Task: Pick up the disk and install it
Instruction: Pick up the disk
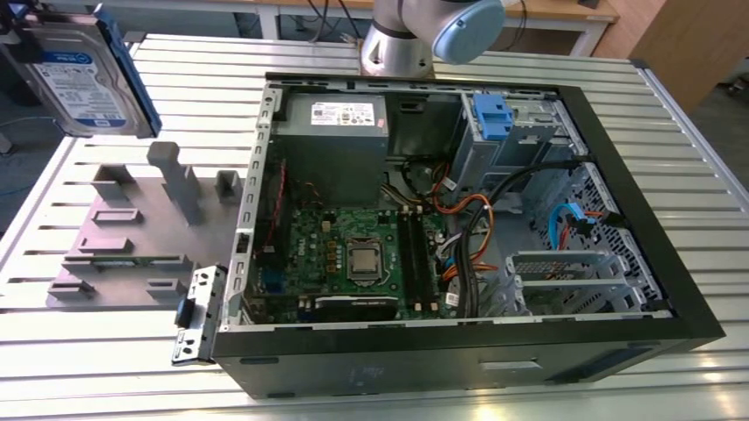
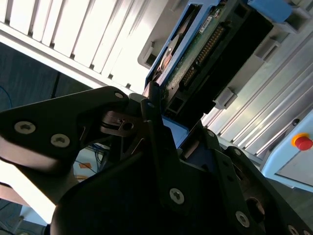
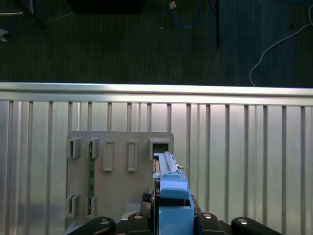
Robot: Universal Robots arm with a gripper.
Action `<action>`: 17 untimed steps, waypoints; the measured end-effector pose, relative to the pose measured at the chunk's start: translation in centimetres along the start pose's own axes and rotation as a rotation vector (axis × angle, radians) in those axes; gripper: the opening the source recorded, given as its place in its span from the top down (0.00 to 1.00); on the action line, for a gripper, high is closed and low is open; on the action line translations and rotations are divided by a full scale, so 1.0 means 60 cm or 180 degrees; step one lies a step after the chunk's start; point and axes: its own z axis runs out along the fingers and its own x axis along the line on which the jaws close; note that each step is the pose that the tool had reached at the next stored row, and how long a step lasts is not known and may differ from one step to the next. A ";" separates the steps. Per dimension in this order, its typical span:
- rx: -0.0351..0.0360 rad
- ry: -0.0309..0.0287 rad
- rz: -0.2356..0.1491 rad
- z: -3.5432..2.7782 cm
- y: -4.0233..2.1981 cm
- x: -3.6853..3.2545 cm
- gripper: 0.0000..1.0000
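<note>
Holding the disk (image 1: 76,83) tight in the closed tool (image 2: 176,122), up on its edge over the grey rack (image 1: 129,237), with the drive cage (image 1: 545,118) well apart toward the exterior view's right.

Bright, even light falls on the slatted metal surface (image 1: 117,368), its ribs glaring white in the second wrist view behind the dark, silhouetted fingers (image 2: 157,142). The computer case (image 1: 410,373) holds soft shadow inside; the floor (image 3: 122,44) lies dim.
</note>
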 end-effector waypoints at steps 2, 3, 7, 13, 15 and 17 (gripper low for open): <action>0.0001 0.0000 0.0000 -0.001 0.000 0.000 0.63; 0.0000 0.0000 0.0000 -0.001 0.000 0.000 0.63; 0.0000 0.0000 0.0000 -0.003 0.000 0.000 0.63; 0.0000 0.0000 0.0000 -0.006 0.000 0.000 0.63; 0.0000 0.0000 0.0000 -0.006 0.000 0.000 0.63; 0.0000 0.0000 0.0000 -0.007 0.000 0.000 0.63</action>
